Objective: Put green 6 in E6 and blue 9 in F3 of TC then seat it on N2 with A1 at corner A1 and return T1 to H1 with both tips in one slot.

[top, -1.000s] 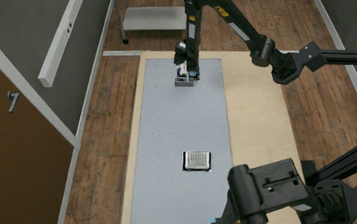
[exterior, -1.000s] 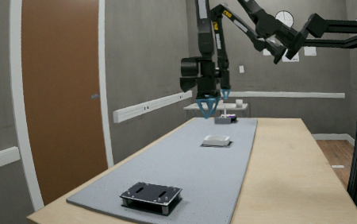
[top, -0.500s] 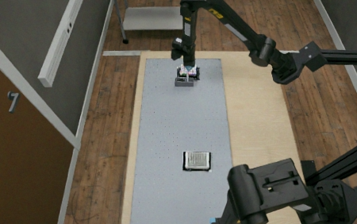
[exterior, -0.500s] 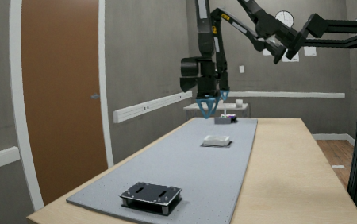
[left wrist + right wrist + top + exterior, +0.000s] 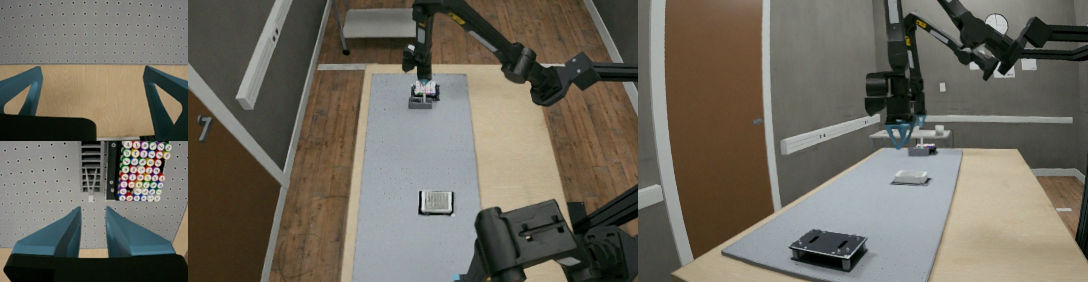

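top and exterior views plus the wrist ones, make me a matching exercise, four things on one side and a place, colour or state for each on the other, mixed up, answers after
Column 1
1. forceps T1
2. tube carrier TC
3. nest N2
4. left gripper

Column 2
A. dark, raised, nearest the exterior camera
B. fingers wide apart, nothing between them
C. in the slotted grey holder H1
D. whitish, in the top view well apart from the holder

Pairs: 1-C, 2-D, 3-A, 4-B
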